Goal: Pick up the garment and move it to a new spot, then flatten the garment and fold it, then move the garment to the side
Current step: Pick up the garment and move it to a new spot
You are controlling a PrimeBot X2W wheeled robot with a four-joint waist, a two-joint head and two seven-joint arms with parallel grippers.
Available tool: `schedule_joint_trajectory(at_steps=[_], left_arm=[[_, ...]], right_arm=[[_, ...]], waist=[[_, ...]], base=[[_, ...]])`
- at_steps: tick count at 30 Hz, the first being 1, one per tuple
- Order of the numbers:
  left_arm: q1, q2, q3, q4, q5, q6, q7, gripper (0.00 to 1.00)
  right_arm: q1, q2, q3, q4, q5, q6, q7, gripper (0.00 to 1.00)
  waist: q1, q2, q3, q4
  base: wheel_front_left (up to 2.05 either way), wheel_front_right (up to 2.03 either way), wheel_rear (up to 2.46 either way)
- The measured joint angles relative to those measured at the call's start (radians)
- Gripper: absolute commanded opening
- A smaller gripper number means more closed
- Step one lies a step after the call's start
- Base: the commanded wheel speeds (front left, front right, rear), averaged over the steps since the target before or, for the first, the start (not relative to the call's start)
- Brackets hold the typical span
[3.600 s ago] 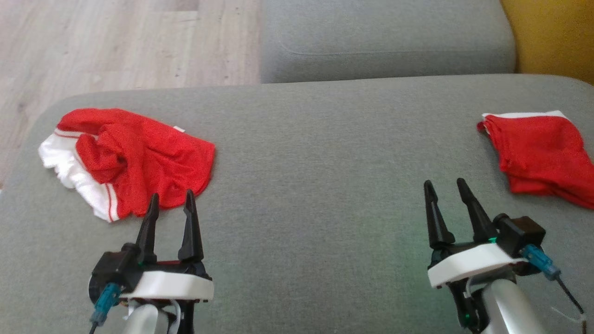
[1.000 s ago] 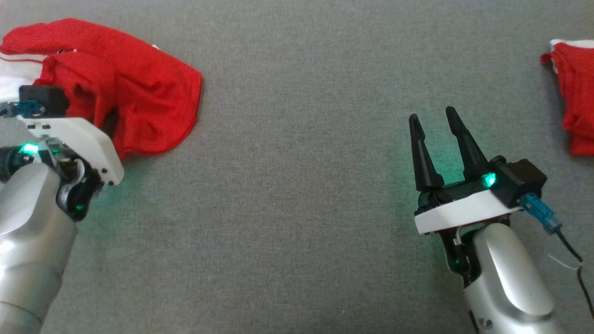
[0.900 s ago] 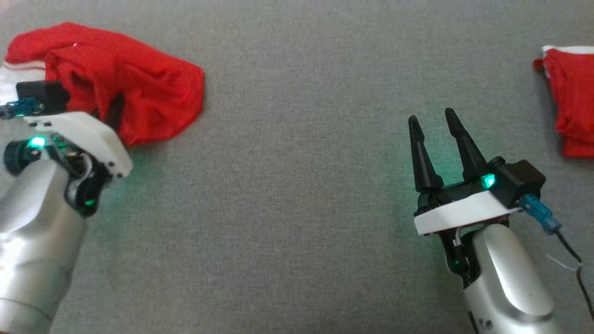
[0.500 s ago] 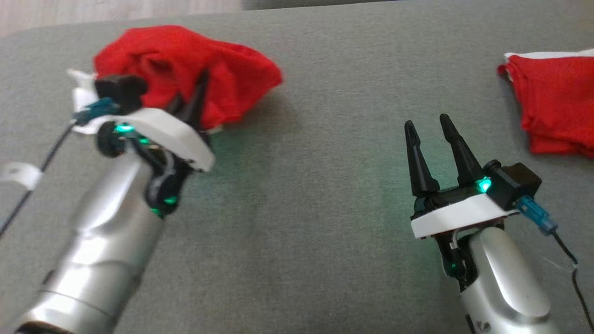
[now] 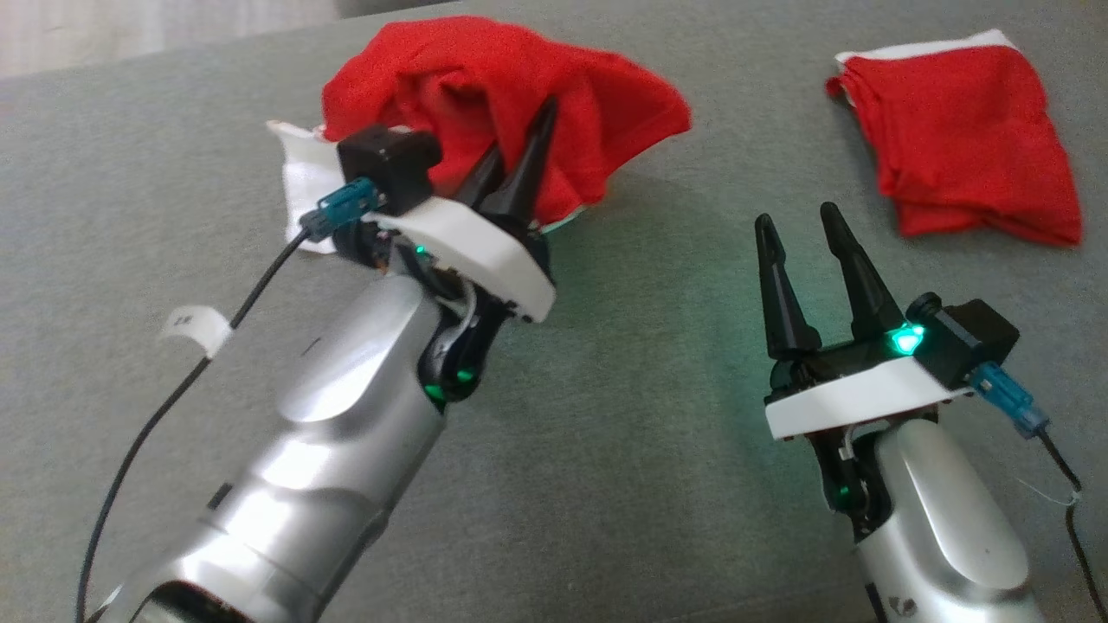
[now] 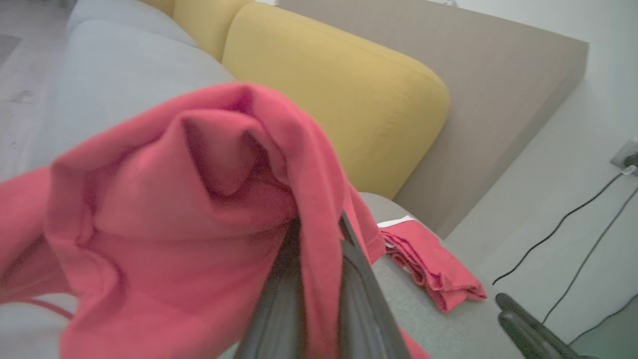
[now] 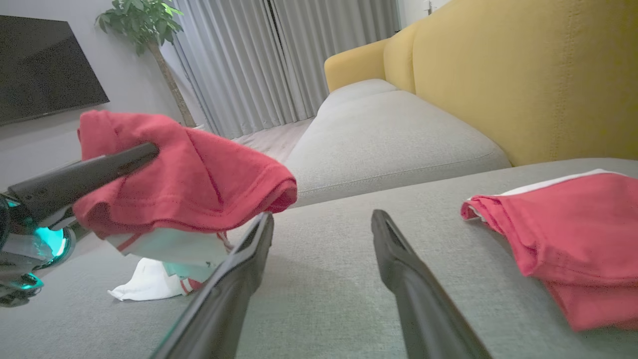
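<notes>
A crumpled red garment (image 5: 511,95) with white trim hangs bunched from my left gripper (image 5: 519,151), lifted off the grey cushion, its white end trailing down at the left. In the left wrist view the red garment (image 6: 199,209) drapes over my two dark fingers (image 6: 359,309), which are shut on a fold of it. The right wrist view shows the same garment (image 7: 189,174) held up at its left. My right gripper (image 5: 801,225) stands open over bare cushion at the lower right, nothing between its fingers (image 7: 403,269).
A second red garment (image 5: 961,138), folded, lies on the grey cushion (image 5: 606,450) at the far right. A yellow sofa back (image 7: 523,75) rises behind the cushions. Floor and cables (image 6: 573,234) lie beyond the cushion's edge.
My left gripper has closed on the garment, lifted it and carried it rightward toward the cushion's middle. The head camera has shifted as well. The right gripper has kept its pose.
</notes>
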Motion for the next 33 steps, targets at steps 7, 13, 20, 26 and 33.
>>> schedule_joint_trajectory(at_steps=[7, 13, 20, 26, 33], left_arm=[[-0.045, -0.029, -0.074, -0.030, 0.011, 0.015, -0.065, 1.00], [-0.044, -0.017, -0.081, 0.014, 0.040, 0.035, -0.121, 1.00], [-0.015, 0.069, -0.035, 0.035, 0.043, 0.036, -0.176, 1.00], [0.119, 0.175, 0.022, -0.015, 0.066, 0.051, -0.199, 1.00], [0.357, 0.232, 0.140, -0.190, 0.144, 0.111, -0.202, 1.00]], right_arm=[[-0.001, 0.000, 0.005, -0.004, 0.015, 0.000, 0.000, 1.00], [0.000, 0.000, -0.010, -0.004, 0.014, 0.000, 0.000, 1.00], [0.011, 0.000, -0.026, -0.003, -0.015, 0.000, 0.000, 1.00], [0.056, 0.000, -0.049, 0.006, -0.047, 0.000, 0.000, 1.00], [0.102, 0.000, -0.072, 0.012, -0.068, 0.000, 0.000, 1.00]], waist=[[0.0002, 0.0000, 0.015, -0.058], [0.0001, 0.0000, 0.001, -0.030], [0.0000, 0.0000, -0.030, 0.027], [0.0000, 0.0000, -0.082, 0.090], [-0.0001, 0.0000, -0.143, 0.152]], base=[[0.00, 0.00, 0.00], [0.00, 0.00, 0.00], [0.00, 0.00, 0.00], [0.00, 0.00, 0.00], [0.00, 0.00, 0.00]])
